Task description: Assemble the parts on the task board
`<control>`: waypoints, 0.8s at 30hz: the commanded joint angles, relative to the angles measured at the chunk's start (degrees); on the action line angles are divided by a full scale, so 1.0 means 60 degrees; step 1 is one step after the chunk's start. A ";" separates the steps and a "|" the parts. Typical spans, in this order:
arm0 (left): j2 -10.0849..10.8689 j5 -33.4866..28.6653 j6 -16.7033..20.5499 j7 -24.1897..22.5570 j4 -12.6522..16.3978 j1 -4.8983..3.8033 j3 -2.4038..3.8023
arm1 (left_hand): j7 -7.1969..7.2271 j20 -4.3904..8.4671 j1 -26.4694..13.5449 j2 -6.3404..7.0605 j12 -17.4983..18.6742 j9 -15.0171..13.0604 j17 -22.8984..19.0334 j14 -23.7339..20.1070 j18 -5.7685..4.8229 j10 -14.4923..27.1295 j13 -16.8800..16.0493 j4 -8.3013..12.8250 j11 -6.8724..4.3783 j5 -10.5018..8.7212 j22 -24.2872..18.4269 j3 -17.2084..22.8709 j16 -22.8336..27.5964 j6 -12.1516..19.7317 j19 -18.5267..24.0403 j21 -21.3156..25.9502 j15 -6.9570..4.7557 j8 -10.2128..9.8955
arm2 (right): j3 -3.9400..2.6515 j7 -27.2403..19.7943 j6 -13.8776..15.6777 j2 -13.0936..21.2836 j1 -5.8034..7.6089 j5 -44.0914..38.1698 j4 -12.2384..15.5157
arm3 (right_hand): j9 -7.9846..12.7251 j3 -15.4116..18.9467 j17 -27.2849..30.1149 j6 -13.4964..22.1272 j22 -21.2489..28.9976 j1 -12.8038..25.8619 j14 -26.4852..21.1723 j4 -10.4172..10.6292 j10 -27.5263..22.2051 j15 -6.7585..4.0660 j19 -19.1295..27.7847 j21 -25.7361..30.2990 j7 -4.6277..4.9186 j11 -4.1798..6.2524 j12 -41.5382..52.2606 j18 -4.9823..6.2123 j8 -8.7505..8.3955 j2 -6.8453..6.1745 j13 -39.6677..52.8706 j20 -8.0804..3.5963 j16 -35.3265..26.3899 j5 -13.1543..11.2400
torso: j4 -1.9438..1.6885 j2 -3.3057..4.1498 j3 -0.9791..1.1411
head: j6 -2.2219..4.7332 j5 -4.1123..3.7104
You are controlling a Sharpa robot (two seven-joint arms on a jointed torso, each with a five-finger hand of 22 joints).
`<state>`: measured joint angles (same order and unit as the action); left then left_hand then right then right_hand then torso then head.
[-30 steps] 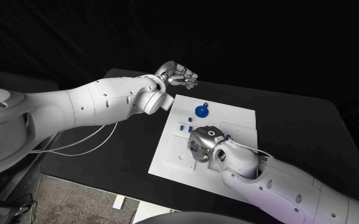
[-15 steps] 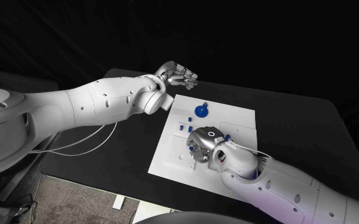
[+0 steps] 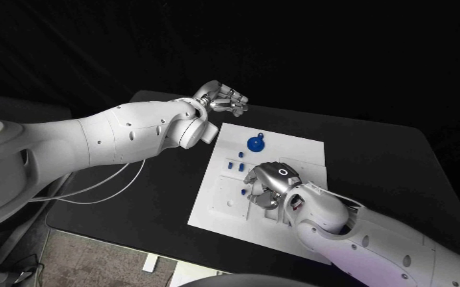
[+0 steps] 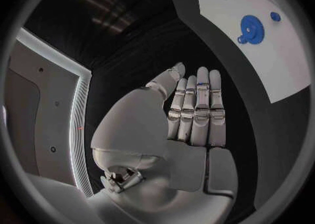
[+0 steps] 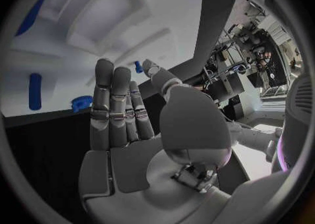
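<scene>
A: Over the middle of the white task board (image 3: 292, 151), the right hand (image 3: 271, 184) is held low, fingers curled towards the thumb, nothing gripped. Small blue parts (image 3: 234, 166) lie just beside it; a blue gear (image 3: 256, 143) sits farther up the board.

B: And the left hand (image 3: 223, 97)?

A: It is raised off the board's far corner, over the black table (image 3: 383, 147), fingers extended, nothing held.

B: What could be spoiled?

A: Loose parts could be knocked aside or swept off the board if the right hand is lowered blind; the pieces beneath it are hidden from the head view.
</scene>
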<state>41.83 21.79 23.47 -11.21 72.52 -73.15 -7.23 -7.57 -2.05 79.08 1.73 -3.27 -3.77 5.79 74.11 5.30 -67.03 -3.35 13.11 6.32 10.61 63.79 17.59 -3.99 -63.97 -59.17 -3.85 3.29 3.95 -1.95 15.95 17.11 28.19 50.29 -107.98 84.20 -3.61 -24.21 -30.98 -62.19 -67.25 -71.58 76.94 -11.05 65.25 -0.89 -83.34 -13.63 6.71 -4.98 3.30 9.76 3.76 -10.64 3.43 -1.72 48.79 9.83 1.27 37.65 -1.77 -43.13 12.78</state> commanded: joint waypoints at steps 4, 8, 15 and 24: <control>0.0052 -0.0060 -0.0140 -0.0028 0.0034 -0.0014 0.0008 | -0.0008 -0.0019 -0.0003 -0.0093 -0.0042 -0.0005 0.0016 0.0026 0.0021 -0.0005 0.0007 -0.0029 -0.0024 -0.0054 -0.0008 -0.0030 0.0033 0.0075 -0.0045 -0.0003 0.0023 -0.0033 | -0.0624 -0.0037 0.0339 0.0893 0.0072 0.0570 0.0851 | 0.0002 -0.0705 -0.0029 -0.0283 -0.0195 0.0129 0.0063 -0.0007 0.0400 -0.0049 -0.0117 -0.0028 -0.0010 0.0074 0.0008 -0.0054 -0.0029 -0.0054 -0.0009 -0.0071 0.0188 -0.0136 | 0.0030 -0.0010 -0.0008 | 0.0080 -0.0185; 0.0080 -0.0060 -0.0152 -0.0030 0.0039 -0.0014 0.0006 | -0.0007 -0.0015 0.0002 -0.0093 -0.0043 -0.0005 0.0019 0.0036 0.0021 -0.0015 0.0006 -0.0029 -0.0025 -0.0044 -0.0002 -0.0030 0.0032 0.0070 -0.0052 -0.0008 0.0020 -0.0033 | -0.1080 -0.0032 0.0090 0.1450 0.0122 0.0737 0.1244 | 0.0003 -0.1044 -0.0092 -0.0344 -0.0404 0.0172 0.0101 0.0054 0.0664 -0.0099 -0.0133 -0.0129 -0.0031 0.0142 0.0012 -0.0127 -0.0034 -0.0108 -0.0003 -0.0139 0.0264 -0.0172 | 0.0039 -0.0010 0.0001 | 0.0116 -0.0294; 0.0103 -0.0060 -0.0177 -0.0058 0.0043 -0.0013 0.0003 | -0.0005 -0.0011 0.0010 -0.0096 -0.0043 -0.0005 0.0023 0.0046 0.0020 -0.0029 0.0006 -0.0028 -0.0031 -0.0043 0.0006 -0.0030 0.0032 0.0059 -0.0057 -0.0009 0.0014 -0.0031 | -0.1526 -0.0140 -0.0399 0.2188 0.0375 0.1277 0.1100 | 0.0001 -0.0875 -0.0186 -0.0259 -0.0592 0.0170 0.0163 0.0079 0.0636 -0.0112 -0.0197 -0.0183 -0.0085 0.0156 0.0013 -0.0147 -0.0032 -0.0191 -0.0001 -0.0165 0.0344 -0.0023 | 0.0045 -0.0013 -0.0005 | 0.0169 -0.0479; 0.0113 -0.0060 -0.0211 -0.0078 0.0054 -0.0012 -0.0001 | -0.0005 -0.0011 0.0010 -0.0096 -0.0043 -0.0005 0.0023 0.0046 0.0020 -0.0029 0.0006 -0.0028 -0.0031 -0.0043 0.0006 -0.0030 0.0032 0.0059 -0.0057 -0.0009 0.0014 -0.0031 | -0.1604 -0.0185 -0.1121 0.2345 0.0459 0.1390 0.0553 | 0.0002 0.1384 -0.0188 0.0304 -0.0632 -0.0190 0.0088 0.0342 0.0030 0.0013 -0.0146 0.0096 -0.0259 0.0036 0.0045 -0.0086 -0.0025 0.0022 0.0021 -0.0025 0.0301 -0.0206 | 0.0037 -0.0003 0.0014 | 0.0152 -0.0546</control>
<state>42.55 21.78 23.04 -11.15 72.68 -73.15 -7.27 -7.57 -2.05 79.08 1.73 -3.27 -3.77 5.87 74.11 5.30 -67.03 -3.35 13.11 6.32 10.61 63.79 17.59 -3.99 -63.97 -59.17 -3.85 3.29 3.95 -11.56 15.65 14.16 42.37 53.02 -100.72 87.78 -3.62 -15.77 -32.16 -60.45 -71.07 -72.61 77.39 -8.84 65.35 -1.12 -84.04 -13.05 5.16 -4.81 3.30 9.24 3.77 -10.40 3.50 -2.20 50.58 8.61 1.54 37.59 -1.75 -42.14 9.61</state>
